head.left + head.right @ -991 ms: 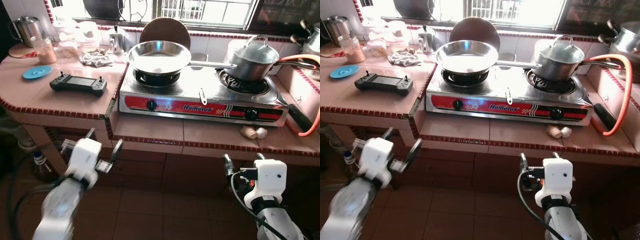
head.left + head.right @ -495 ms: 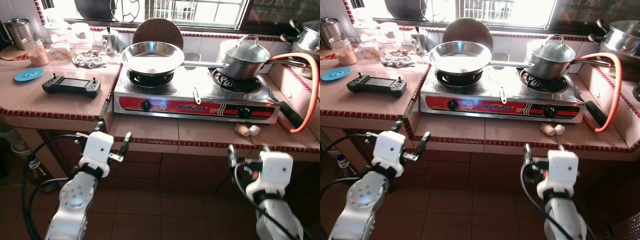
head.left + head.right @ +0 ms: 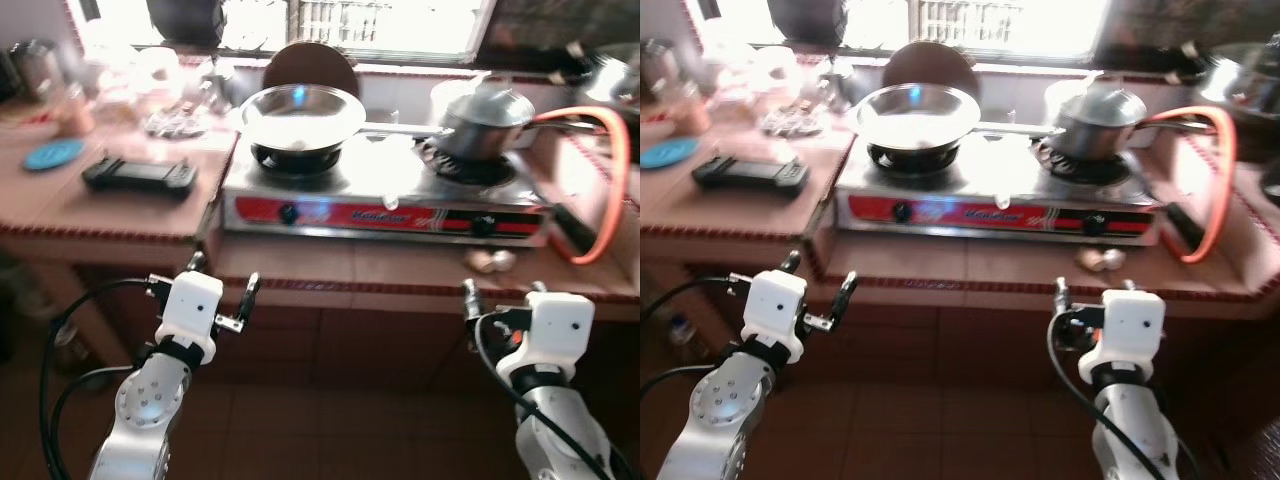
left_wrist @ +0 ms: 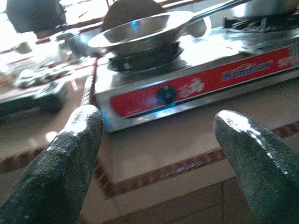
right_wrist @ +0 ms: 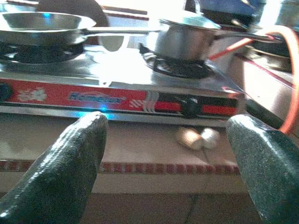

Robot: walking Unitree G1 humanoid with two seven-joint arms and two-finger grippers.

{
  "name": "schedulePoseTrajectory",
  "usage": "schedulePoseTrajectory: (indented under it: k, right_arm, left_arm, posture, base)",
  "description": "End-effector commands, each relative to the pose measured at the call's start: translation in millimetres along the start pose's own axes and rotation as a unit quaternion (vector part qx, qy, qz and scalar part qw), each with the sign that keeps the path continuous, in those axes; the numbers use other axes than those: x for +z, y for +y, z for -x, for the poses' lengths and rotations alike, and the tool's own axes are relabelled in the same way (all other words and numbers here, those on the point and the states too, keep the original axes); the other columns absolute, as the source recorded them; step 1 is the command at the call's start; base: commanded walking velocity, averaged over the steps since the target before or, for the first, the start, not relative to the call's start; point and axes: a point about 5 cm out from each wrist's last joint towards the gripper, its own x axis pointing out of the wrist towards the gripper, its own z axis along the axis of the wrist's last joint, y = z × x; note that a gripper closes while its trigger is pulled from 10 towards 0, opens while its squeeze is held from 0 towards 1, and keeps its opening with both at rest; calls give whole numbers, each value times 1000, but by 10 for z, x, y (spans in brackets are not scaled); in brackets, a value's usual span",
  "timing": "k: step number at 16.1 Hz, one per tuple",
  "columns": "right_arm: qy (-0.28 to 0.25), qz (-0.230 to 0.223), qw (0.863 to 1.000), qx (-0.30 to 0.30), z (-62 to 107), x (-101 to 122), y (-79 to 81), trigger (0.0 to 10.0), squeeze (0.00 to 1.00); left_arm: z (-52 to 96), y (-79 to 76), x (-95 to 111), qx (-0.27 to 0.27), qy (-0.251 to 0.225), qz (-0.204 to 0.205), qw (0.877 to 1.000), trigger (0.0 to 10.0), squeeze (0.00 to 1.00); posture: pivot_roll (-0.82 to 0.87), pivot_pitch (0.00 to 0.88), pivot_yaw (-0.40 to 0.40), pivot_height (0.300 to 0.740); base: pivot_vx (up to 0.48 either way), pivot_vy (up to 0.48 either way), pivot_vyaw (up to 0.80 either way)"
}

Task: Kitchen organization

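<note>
Frying pan [image 3: 300,112] sits empty, saucepan [image 3: 480,122] lidded, on stove [image 3: 385,195]; left gripper [image 3: 218,293] and right gripper [image 3: 500,300] spread, holding nothing.

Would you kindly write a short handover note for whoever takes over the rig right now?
Left gripper: open, empty, held a little above counter height in front of the stove.
Right gripper: open, empty, a little above counter height near the garlic.
Things: pan on the left burner, lidded pot on the right burner, controller and blue lid on the left counter.
Done: nothing visibly picked up.
Left: all the organizing; the view is blurred, so steady it before reaching.
</note>
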Motion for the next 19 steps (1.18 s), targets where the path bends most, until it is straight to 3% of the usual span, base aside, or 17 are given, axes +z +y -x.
schedulePoseTrajectory:
  k: [1,7,8,9,11,12,14,16,19]
  right_arm:
    - [11,1,1000,-7,11,-44,-24,10000,0]
    - [9,-7,1000,-11,16,-45,-27,10000,0]
    - [16,-14,1000,4,6,-53,34,10000,0]
    - [17,-21,999,24,41,-31,80,10000,0]
    - [39,-53,996,58,270,2,57,10000,0]
    - [52,-25,995,83,416,-10,-4,10000,0]
    - [72,6,991,113,554,-40,-143,10000,0]
    - [66,16,992,102,462,-9,-262,10000,0]
    - [45,26,994,97,347,19,-214,10000,0]
  left_arm:
    - [-15,-35,10,-9,-4,-4,1000,10000,0]
    - [-55,-93,5,-41,6,-28,999,10000,0]
    - [-92,-134,84,-59,-27,-46,997,10000,0]
    - [-115,-134,86,-66,-26,-37,997,10000,0]
    - [-146,-110,68,-63,-18,-31,997,10000,0]
    - [-134,-92,35,-51,-8,-22,998,10000,0]
    - [-53,-81,-20,-46,-1,-17,999,10000,0]
    - [-61,-49,-4,-27,-14,-31,999,10000,0]
    - [-72,-20,16,-13,-19,-35,999,10000,0]
  posture:
    - [118,0,-59,740]
    - [122,0,-73,740]
    - [127,0,-89,740]
    - [120,0,-90,740]
    - [93,0,-70,740]
    - [82,0,-61,740]
    - [64,0,-40,740]
    - [72,0,-43,740]
    - [96,0,-59,740]
  base:
    - [0,0,-769]
    - [0,0,-394]
    - [0,0,0]
    - [0,0,0]
    - [0,0,0]
    - [0,0,0]
    - [0,0,0]
    - [0,0,0]
    - [0,0,0]
